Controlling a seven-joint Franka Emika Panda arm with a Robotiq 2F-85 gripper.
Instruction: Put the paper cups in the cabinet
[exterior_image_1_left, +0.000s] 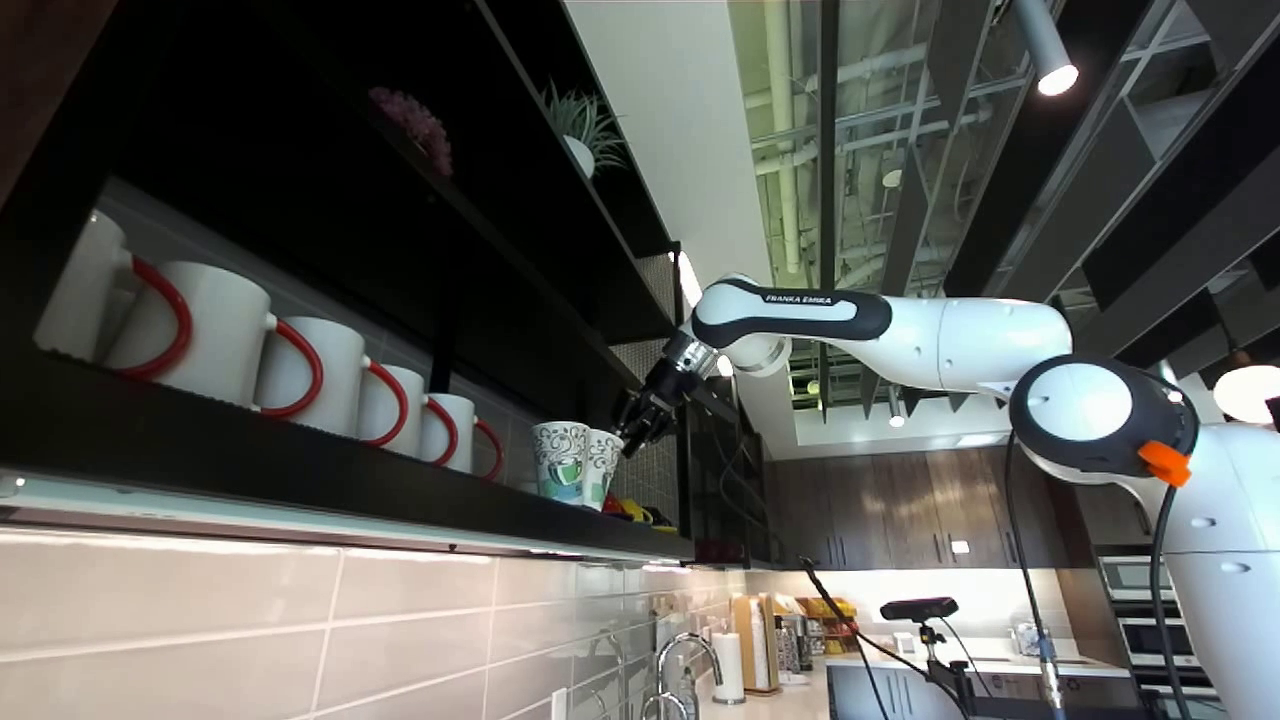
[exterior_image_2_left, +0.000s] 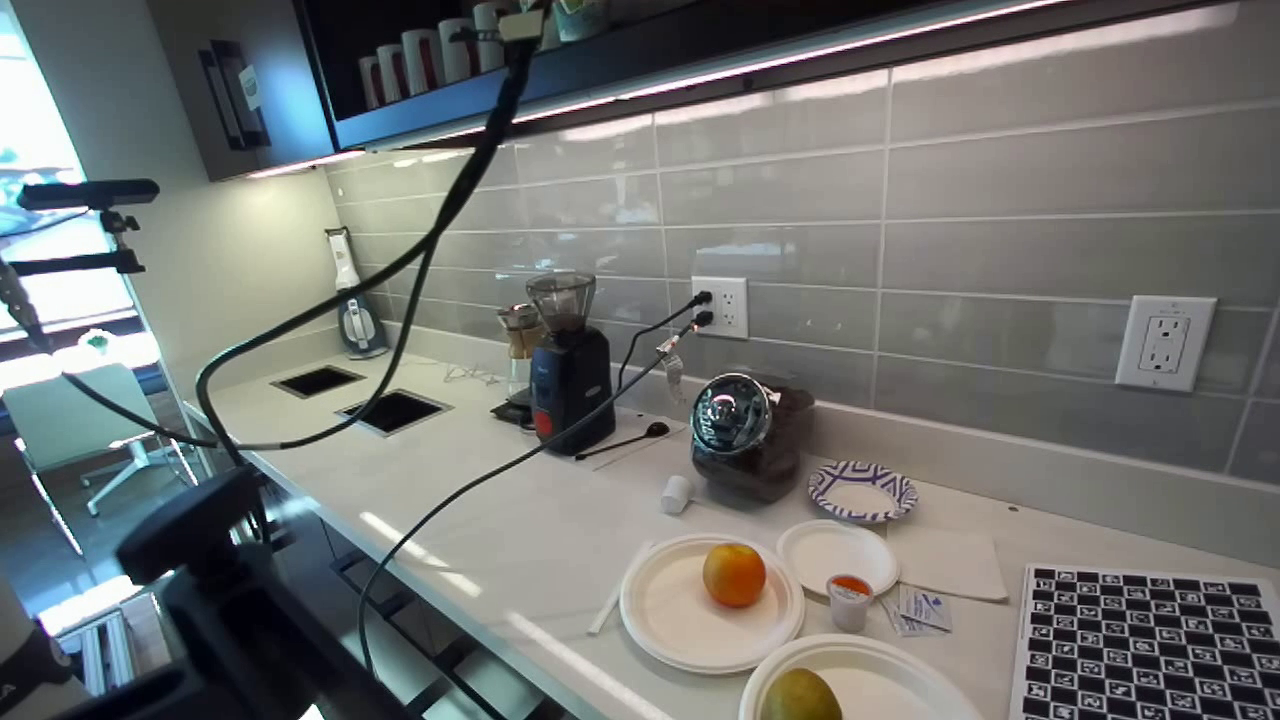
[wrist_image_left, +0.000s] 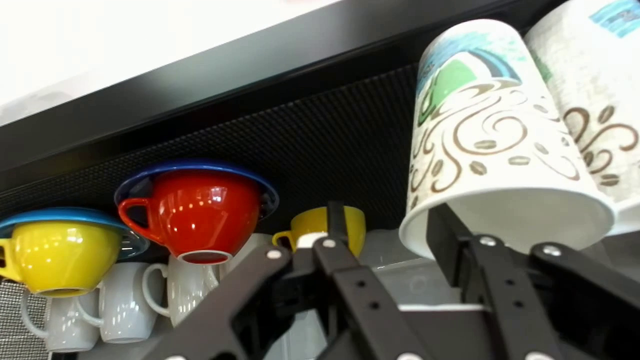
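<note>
Two paper cups with green-teal print stand upright, side by side, on the lower shelf of the black cabinet. They show large at the right of the wrist view, where the picture appears upside down. A small part of a cup and the cabinet's shelf edge show in an exterior view. My gripper is open with nothing between its fingers. Its right finger overlaps the nearer cup's rim; I cannot tell whether it touches or sits inside the rim. In an exterior view the gripper is beside the cups.
White mugs with red handles line the same shelf. A red cup, yellow cups and white mugs stand on the gripper's other side. Plants sit on an upper shelf. A cable hangs over the counter.
</note>
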